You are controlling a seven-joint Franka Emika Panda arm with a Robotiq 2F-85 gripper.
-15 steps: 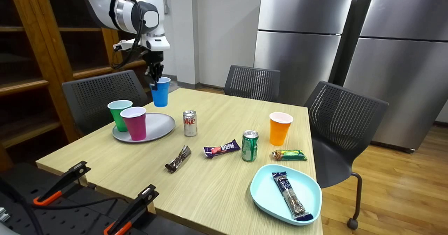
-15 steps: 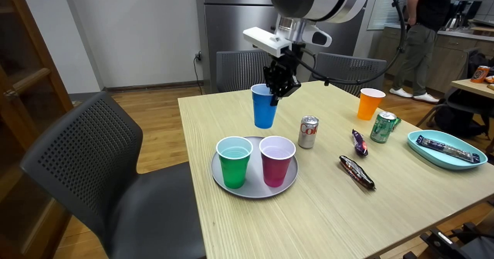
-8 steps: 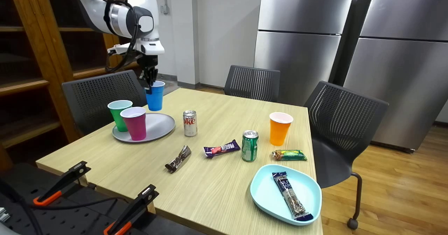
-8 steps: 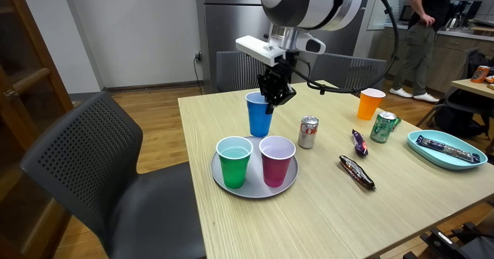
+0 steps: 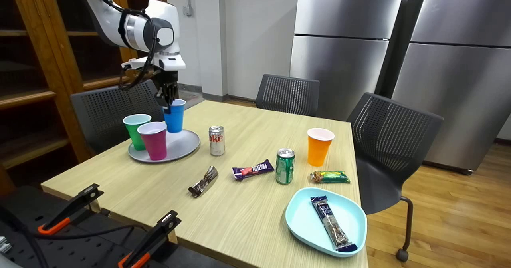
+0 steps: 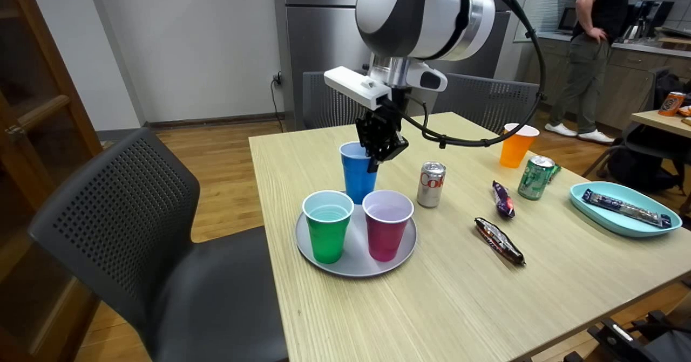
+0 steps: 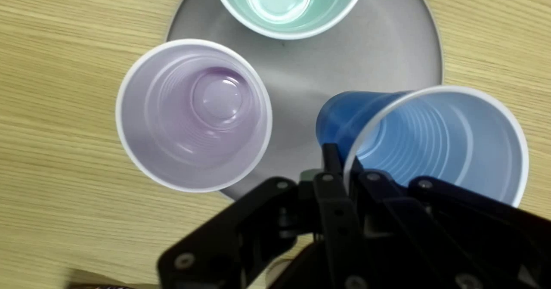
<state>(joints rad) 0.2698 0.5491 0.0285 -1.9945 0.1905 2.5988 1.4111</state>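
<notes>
My gripper (image 7: 344,163) is shut on the near wall of the blue cup (image 7: 447,138), one finger inside the rim and one outside. The cup is upright in both exterior views, low over the far part of the grey plate (image 6: 356,257); whether its base touches the plate I cannot tell. On that plate stand a green cup (image 5: 135,136) and a magenta cup (image 5: 155,145), both upright. In the wrist view the magenta cup (image 7: 193,112) is left of the gripper, apart from it, and the green cup (image 7: 284,9) is cut off at the top.
A silver can (image 6: 431,185) stands just beside the plate. Farther off are a dark bar (image 5: 203,181), a purple bar (image 5: 252,169), a green can (image 5: 285,166), an orange cup (image 5: 319,148), a green-wrapped bar (image 5: 330,176) and a teal tray (image 5: 297,220) holding another bar. Chairs surround the table.
The gripper has come down and toward the plate with the blue cup in its grip; the cup's base is now over the plate's far part. The other tabletop things have stayed put.
</notes>
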